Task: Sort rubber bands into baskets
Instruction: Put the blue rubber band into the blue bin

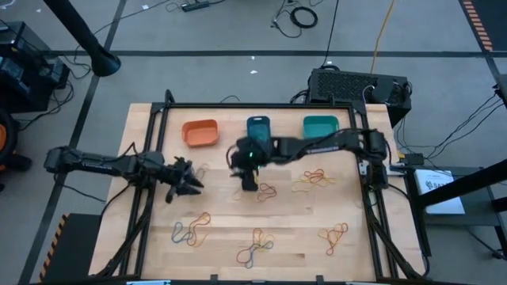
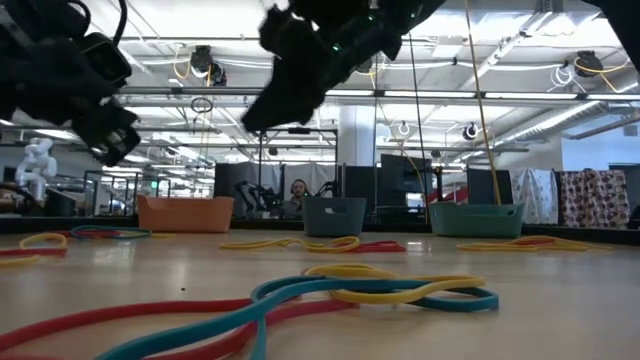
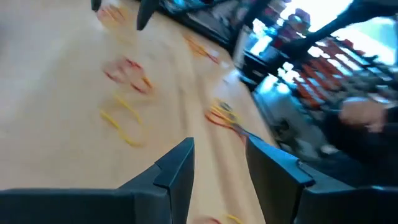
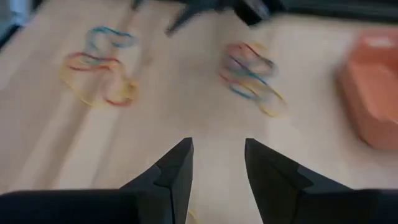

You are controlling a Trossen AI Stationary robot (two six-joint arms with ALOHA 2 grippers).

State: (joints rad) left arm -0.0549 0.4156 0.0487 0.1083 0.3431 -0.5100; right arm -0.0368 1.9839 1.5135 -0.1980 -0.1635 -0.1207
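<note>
Three baskets stand in a row at the table's far side: orange [image 1: 200, 133], blue [image 1: 259, 127] and teal [image 1: 320, 125]. Rubber bands in yellow, red and blue lie on the wood in loose tangles, such as one at mid-table [image 1: 267, 190], one farther right [image 1: 314, 180] and one near the front left [image 1: 192, 229]. My left gripper [image 1: 192, 183] hovers at the table's left, open, with nothing between its fingers [image 3: 219, 144]. My right gripper [image 1: 249, 184] reaches in from the right, just in front of the blue basket, and is open and empty [image 4: 217, 143].
More tangles of bands lie near the front edge, one in the middle [image 1: 255, 245] and one on the right [image 1: 334, 235]. A black frame [image 1: 158, 134] borders the table. A black box [image 1: 356, 85] with cables stands behind the teal basket.
</note>
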